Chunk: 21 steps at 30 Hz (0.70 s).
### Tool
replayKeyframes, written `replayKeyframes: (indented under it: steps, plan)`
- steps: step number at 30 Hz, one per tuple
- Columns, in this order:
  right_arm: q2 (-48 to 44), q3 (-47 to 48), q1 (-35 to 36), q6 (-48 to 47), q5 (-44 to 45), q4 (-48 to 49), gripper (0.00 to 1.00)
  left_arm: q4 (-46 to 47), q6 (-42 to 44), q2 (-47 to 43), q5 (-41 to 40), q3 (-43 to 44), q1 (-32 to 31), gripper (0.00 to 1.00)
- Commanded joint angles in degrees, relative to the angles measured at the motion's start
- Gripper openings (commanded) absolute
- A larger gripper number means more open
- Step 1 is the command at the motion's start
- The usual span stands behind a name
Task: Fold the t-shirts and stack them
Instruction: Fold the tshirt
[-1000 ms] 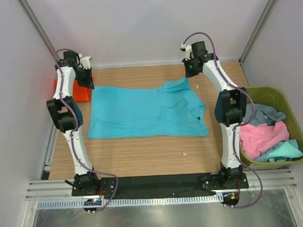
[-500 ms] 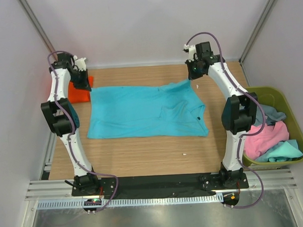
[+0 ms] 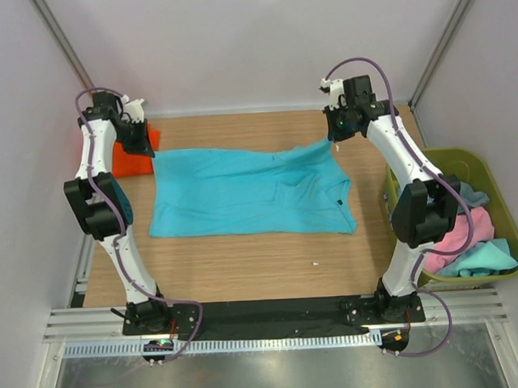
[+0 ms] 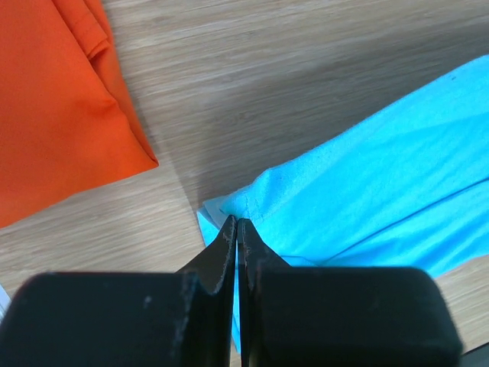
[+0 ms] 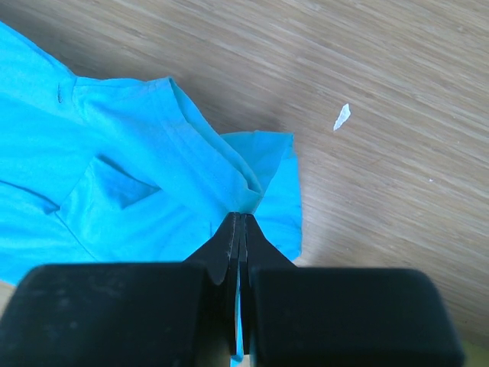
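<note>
Upper left of the top view: my left end effector [image 3: 152, 151] is clamped shut on the far-left corner of the turquoise t-shirt [image 3: 250, 194]. Left wrist view confirms it: fingers pressed together, a pinch of blue hem between the tips.

Upper right of centre: my right end effector [image 3: 333, 140] is likewise closed on the shirt's other far corner. In the right wrist view the cloth bunches into a ridge at the tips.

Shirt is spread across the middle of the tabletop [image 3: 244, 263], long axis left to right. Far edge runs between both grips and is raised at the corners, with shadow under it. Near edge lies flat on the wood.

Orange t-shirt [image 3: 130, 160], folded, sits at the far left edge of the tabletop. It is just beside the corner I hold and apart from it in the left wrist view.

Right edge of the frame: olive-green bin [image 3: 472, 158] beside the tabletop holds the pink t-shirt [image 3: 466, 231], grey-blue t-shirt [image 3: 467, 193] and teal t-shirt [image 3: 491, 258] in a loose heap.

Small white scrap [image 5: 341, 116] lies on the wood near the right grip.
</note>
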Motion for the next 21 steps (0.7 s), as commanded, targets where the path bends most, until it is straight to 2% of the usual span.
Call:
replayKeyframes:
  steps: [1,21]
  plan:
    - [-6.49,-3.42,0.35,-0.82,0.43,1.37,0.01,0.05,1.86,-4.9,2.14,-1.32,0.82,0.0]
    - [-18.18,-21.61,0.18,-0.47,-0.62,2.16,0.01,-2.58,5.55,-10.79,2.23,-13.36,2.23,0.0]
